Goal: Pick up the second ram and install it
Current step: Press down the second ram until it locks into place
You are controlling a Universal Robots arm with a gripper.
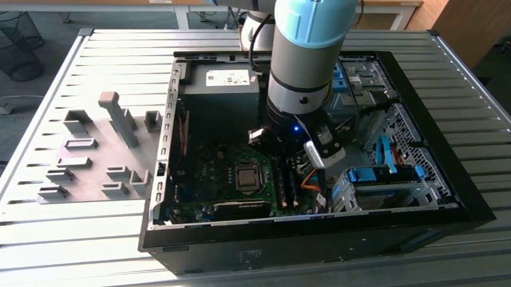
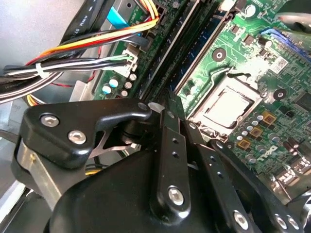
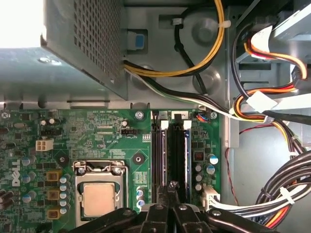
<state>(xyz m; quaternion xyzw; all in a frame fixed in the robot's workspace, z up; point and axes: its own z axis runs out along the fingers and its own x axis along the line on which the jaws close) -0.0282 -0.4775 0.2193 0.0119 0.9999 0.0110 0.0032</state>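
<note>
**Step in hand.** The work is judged to be at the installing stage, not the pick-up. The gripper (image 3: 170, 188) is inside the computer case (image 1: 447, 206), low over the pair of memory slots (image 3: 172, 145) that lie just beside the processor socket (image 3: 99, 194), on the side towards the cable bundle (image 3: 272, 194).

**Tool.** Its fingers are drawn together to a narrow tip with no clear gap. They are not nipping a board edge; whether they are bearing down on one cannot be told.

**Task's thing.** The second ram (image 3: 165, 155) is judged to be the thin strip standing edge-on in the slot line nearer the processor socket, directly under the tip. It is dark and foreshortened, so this identification is tentative.

**What the step calls for.** Seating needs straight, even downward pressure along the slot until the white end latches (image 3: 164, 124) close. Any tilt risks a half-seated board.

**Views compared.** The first wrist view shows both slots at full length, with the latches at the end far from the gripper. The second wrist view shows the gripper (image 2: 167, 99) and its linkage close up, with the slots running away past the processor socket (image 2: 226, 107). The exterior view shows the arm (image 1: 307, 54) descending into the case, and grey fixture blocks (image 1: 104, 161) on the table, well apart from the processor socket (image 1: 248, 177).
</note>
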